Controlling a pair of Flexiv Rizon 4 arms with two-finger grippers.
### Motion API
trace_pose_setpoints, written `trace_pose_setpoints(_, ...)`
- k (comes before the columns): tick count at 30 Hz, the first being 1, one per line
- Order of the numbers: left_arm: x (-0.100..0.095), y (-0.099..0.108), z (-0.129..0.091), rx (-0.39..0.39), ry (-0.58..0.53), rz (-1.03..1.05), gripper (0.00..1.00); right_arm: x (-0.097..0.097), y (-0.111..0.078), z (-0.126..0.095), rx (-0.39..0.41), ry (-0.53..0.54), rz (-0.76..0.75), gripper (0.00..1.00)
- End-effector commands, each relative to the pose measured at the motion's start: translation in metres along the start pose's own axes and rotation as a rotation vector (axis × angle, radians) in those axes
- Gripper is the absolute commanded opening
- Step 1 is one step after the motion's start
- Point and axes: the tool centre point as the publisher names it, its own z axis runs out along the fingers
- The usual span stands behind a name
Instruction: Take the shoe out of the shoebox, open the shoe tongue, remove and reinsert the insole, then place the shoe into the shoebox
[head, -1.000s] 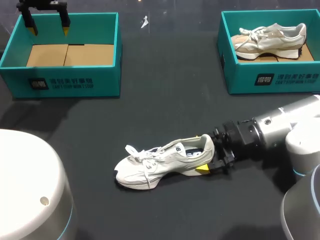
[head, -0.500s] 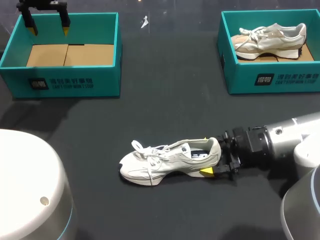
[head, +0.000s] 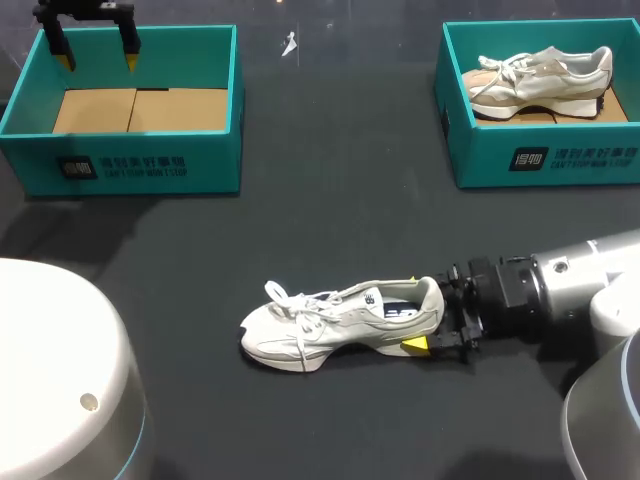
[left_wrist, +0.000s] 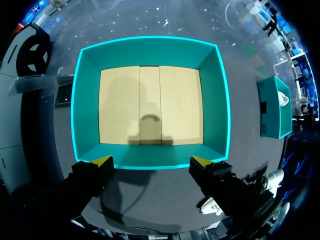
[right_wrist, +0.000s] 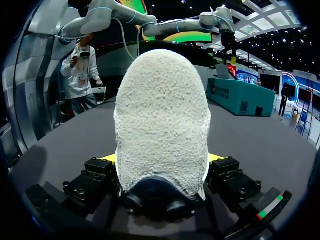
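A white shoe (head: 340, 322) lies on its sole on the black table, toe toward my left side. My right gripper (head: 420, 324) is shut on its heel, one yellow tip on either side. In the right wrist view the heel (right_wrist: 162, 115) fills the space between the fingers (right_wrist: 216, 158). An empty teal shoebox (head: 130, 170) with a cardboard floor stands at the back left. My left gripper (head: 98, 55) hangs open over its near side. In the left wrist view the box (left_wrist: 150, 50) lies ahead of that open gripper (left_wrist: 156, 162).
A second teal shoebox (head: 540, 155) at the back right holds a beige shoe (head: 540, 75). A small white scrap (head: 290, 43) lies at the back between the boxes. Bare black table stretches between the boxes and the shoe.
My right gripper drew back to the right, dragging the shoe with it by the heel and turning it a little. Over the last half second it barely moved. The left arm stayed still.
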Motion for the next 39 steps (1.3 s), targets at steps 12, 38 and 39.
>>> trace_pose_setpoints(12, 0.023, 0.023, -0.02, 0.053, 0.037, 0.008, 1.0, 0.002, 0.0, -0.001, 0.004, 0.0, 0.0, 0.0)
trace_pose_setpoints(38, 0.144, 0.19, -0.027, 0.095, 0.018, 0.128, 1.0, 0.002, 0.0, -0.001, 0.004, 0.0, 0.0, 0.0)
trace_pose_setpoints(39, 0.149, 0.194, -0.026, 0.087, 0.018, 0.142, 1.0, 0.002, 0.0, -0.001, 0.004, 0.0, 0.0, 0.0)
